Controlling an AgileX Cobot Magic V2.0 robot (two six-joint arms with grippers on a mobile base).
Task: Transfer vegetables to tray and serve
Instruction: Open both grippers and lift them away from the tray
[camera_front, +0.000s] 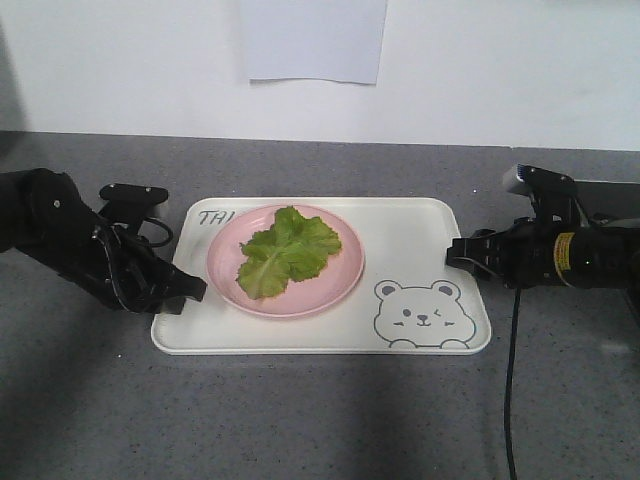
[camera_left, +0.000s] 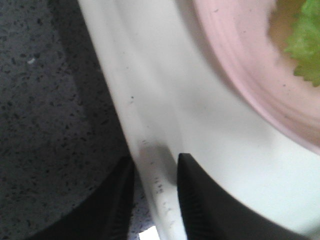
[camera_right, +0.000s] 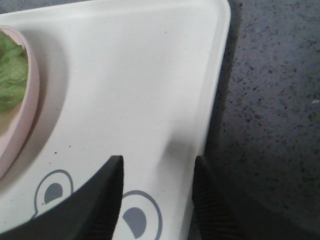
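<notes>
On the pink plate (camera_front: 285, 262) in the tray (camera_front: 420, 225) lies the lettuce leaf (camera_front: 288, 250), so transfer looks done. Both spread jaws straddle opposite rims, left pincer (camera_left: 155, 192) and right pincer (camera_right: 157, 187); lifting and serving remain.

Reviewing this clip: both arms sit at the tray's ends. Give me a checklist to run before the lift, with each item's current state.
1. Lettuce leaf lies on the pink plate: ok.
2. Plate sits fully inside the tray: ok.
3. Left gripper straddles the tray's rim, one finger outside, one inside: ok.
4. Left jaws closed on the rim: not ok, a gap shows.
5. Right gripper straddles the opposite rim: ok; the fingers sit on either side of the tray edge and are open.
6. Cable hanging from the right arm is off the tray: ok.
</notes>
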